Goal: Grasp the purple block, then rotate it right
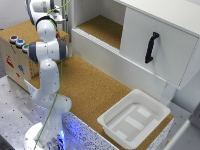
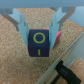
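In the wrist view the purple block, dark with a yellow ring and bar on its face, sits between my gripper fingers. The light blue fingers press on both of its sides, so the gripper is shut on it, above the cork surface. A small pink patch shows beside the block at one finger. In the exterior view the arm reaches up towards the back, by the open cabinet shelf. There the hand is mostly hidden and the block does not show.
A white cabinet with a black handle stands on the exterior view's right. A white plastic bin rests at the front of the cork board. A wooden box with coloured knobs stands at the left. A white edge and a black part show near the block.
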Robot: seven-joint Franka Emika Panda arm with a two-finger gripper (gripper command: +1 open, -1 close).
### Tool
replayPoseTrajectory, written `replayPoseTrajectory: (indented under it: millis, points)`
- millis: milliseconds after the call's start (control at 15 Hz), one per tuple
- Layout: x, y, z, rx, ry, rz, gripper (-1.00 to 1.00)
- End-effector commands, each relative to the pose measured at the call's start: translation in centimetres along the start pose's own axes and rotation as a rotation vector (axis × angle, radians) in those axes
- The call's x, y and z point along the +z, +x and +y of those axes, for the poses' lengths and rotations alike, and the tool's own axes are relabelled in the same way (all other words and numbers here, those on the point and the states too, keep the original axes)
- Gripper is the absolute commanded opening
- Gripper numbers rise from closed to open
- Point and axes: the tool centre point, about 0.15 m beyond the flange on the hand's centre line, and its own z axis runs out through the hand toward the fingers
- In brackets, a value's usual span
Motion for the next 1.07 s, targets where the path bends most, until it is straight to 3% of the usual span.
replayPoseTrajectory:
  millis: [0, 400, 800, 1000]
  points:
    - [0.8, 3.0, -2.3, 0.224, 0.040, -0.056, -1.00]
    - [0.9, 0.5, -2.5, 0.413, 0.019, -0.108, -1.00]
    - [2.8, -1.7, -3.2, 0.513, 0.055, -0.143, -1.00]
    - [3.5, -1.9, -2.3, 0.639, 0.034, -0.157, -1.00]
